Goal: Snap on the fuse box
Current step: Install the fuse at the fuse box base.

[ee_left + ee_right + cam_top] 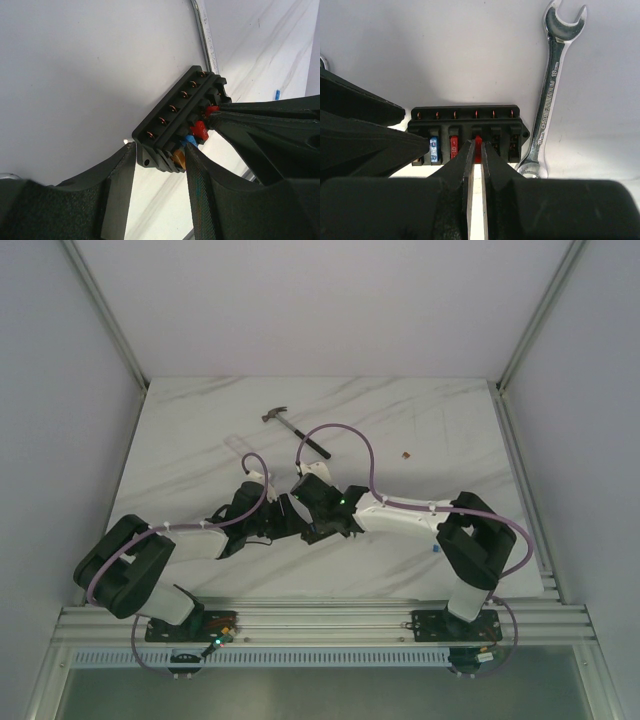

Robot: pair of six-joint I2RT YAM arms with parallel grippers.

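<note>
The fuse box [288, 510] is a small black block on the white table between my two grippers. In the right wrist view the fuse box [465, 125] holds a blue fuse [434, 148] and a red fuse [454, 146]. My right gripper [478, 148] is shut on another red fuse [478, 141] at the fourth slot. In the left wrist view the fuse box [175, 115] lies with its near end between my fingers. My left gripper [160, 156] is shut on that end, next to an orange fuse [179, 159]. Both grippers, left [270, 516] and right [303, 506], meet mid-table.
A silver wrench [554, 85] lies just right of the box, also in the left wrist view [205, 35]. A black-handled hammer [295, 430] lies farther back. A small orange piece [406, 454] sits to the right. A small blue piece [436, 549] is near the right arm.
</note>
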